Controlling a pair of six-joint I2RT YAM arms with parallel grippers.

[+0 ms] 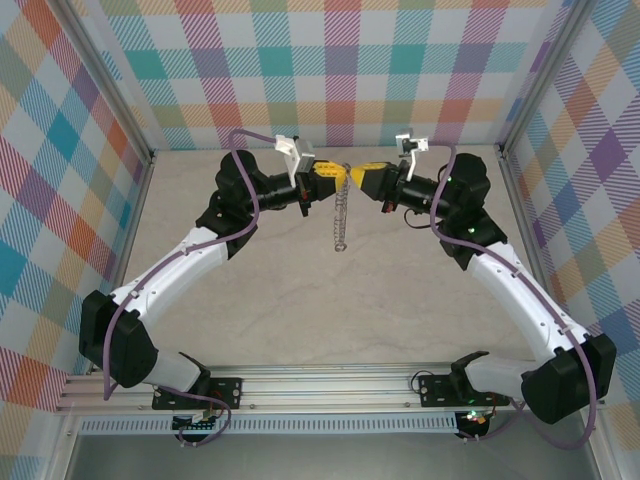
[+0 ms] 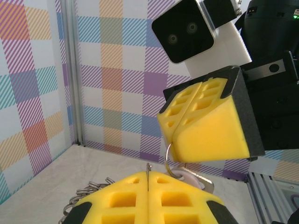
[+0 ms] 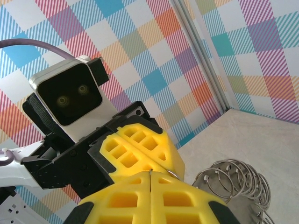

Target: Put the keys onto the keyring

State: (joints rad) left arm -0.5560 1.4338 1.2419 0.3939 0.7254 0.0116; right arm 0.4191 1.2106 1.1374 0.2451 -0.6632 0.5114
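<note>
Reaching from a metal rail (image 1: 320,385) at the near edge, the two arms are bending over the pale table (image 1: 250,310) toward its far middle, where they are meeting tip to tip above the surface.

The left gripper (image 1: 333,180) is pointing to the right. It is pressing its yellow pads (image 2: 117,198) fully together, and a thin metal wire is standing out of the seam between them. This wire looks to be a part of the keyring (image 1: 342,215), which is hanging from the meeting point as a long bunch of grey loops. In the top view its lower end is pointing toward the near side. I cannot tell if that end is touching the table.

The right gripper (image 1: 358,177) is pointing to the left and is almost closed. A small curved wire is coming out of its seam at the tip. The keys (image 2: 189,176), a pale tab with a small metal piece, are hanging on it just under these pads and very near the left pads. Whether the keys are touching the keyring, I cannot tell.

Behind both grippers, the checkered wall (image 1: 330,70) is closing the far side.
</note>
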